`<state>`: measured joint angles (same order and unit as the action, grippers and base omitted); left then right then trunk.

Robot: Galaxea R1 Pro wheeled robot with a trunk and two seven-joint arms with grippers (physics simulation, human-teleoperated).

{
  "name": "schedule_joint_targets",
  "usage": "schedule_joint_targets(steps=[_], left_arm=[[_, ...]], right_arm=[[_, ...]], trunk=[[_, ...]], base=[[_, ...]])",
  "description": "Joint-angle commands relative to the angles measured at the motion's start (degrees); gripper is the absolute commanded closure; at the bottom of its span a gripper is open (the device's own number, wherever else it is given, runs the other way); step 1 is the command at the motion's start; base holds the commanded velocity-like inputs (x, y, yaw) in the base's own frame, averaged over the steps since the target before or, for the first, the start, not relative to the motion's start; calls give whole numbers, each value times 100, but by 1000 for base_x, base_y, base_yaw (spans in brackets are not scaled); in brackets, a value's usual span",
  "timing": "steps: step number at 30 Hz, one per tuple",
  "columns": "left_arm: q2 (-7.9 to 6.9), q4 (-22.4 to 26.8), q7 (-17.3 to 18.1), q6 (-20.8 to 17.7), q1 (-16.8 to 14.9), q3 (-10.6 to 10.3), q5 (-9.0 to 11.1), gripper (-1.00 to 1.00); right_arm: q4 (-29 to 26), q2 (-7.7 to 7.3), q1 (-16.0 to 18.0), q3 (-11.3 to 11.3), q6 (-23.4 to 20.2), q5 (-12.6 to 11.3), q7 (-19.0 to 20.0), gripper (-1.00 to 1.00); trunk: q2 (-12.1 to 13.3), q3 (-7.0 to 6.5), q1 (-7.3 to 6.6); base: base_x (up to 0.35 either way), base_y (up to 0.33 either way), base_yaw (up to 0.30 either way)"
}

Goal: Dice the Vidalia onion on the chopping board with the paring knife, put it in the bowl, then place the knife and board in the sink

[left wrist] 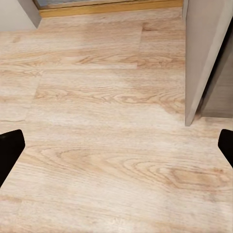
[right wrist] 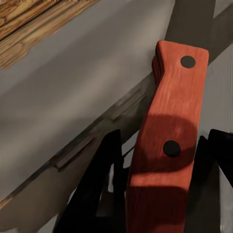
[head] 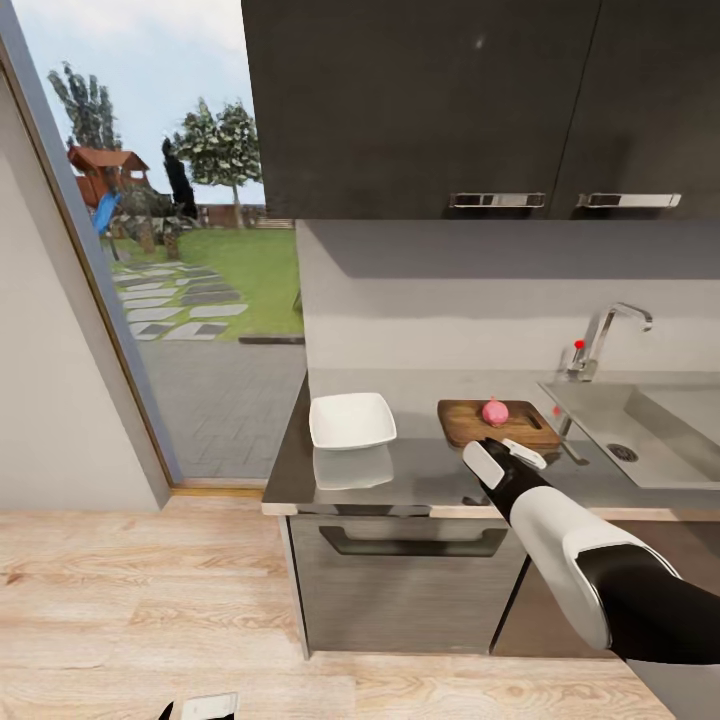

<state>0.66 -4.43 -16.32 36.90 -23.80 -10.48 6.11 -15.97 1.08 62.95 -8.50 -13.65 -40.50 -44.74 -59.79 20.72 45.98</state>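
Note:
A pink, whole Vidalia onion [head: 494, 411] rests on the brown chopping board [head: 470, 428], which lies on the grey countertop [head: 420, 472] between the white bowl [head: 351, 420] and the sink [head: 668, 415]. My right gripper [head: 505, 459] hovers just in front of the board, open. In the right wrist view the paring knife's red handle [right wrist: 167, 145] lies on the counter between the two dark fingers [right wrist: 104, 184], and the right gripper [right wrist: 165, 137] straddles it. The board's edge [right wrist: 24, 24] shows close by. My left gripper [left wrist: 116, 145] hangs low over the floor, open and empty.
A chrome tap [head: 604, 340] with a red dot stands behind the sink. Dark wall cabinets [head: 420, 100] hang above the counter. A glass door [head: 170, 250] to the garden is at the left. Wooden floor [left wrist: 111, 121] runs beside a grey cabinet panel [left wrist: 204, 53].

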Motion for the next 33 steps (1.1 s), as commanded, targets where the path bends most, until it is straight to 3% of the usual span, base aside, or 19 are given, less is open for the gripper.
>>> schedule_joint_targets(steps=[1, 19, 25, 33], left_arm=[[4, -23, -3, 36, -10, -50, 57, -100], [4, -23, -3, 36, -10, -50, 57, -100], [4, -23, -3, 33, -10, -50, 57, -100], [4, -23, -3, 33, -10, -50, 57, -100]], right_arm=[[145, -12, 0, 24, 44, -113, -14, 100], [366, -120, -2, 61, 575, -114, -78, 100], [407, -185, -2, 550, 754, -108, -122, 100], [411, -263, -2, 674, 821, -108, -275, 100]], trunk=[[-3, 8, 2], [-3, 8, 2], [-3, 8, 2], [-3, 8, 2]], base=[[0, 0, 0], [0, 0, 0], [0, 0, 0], [0, 0, 0]])
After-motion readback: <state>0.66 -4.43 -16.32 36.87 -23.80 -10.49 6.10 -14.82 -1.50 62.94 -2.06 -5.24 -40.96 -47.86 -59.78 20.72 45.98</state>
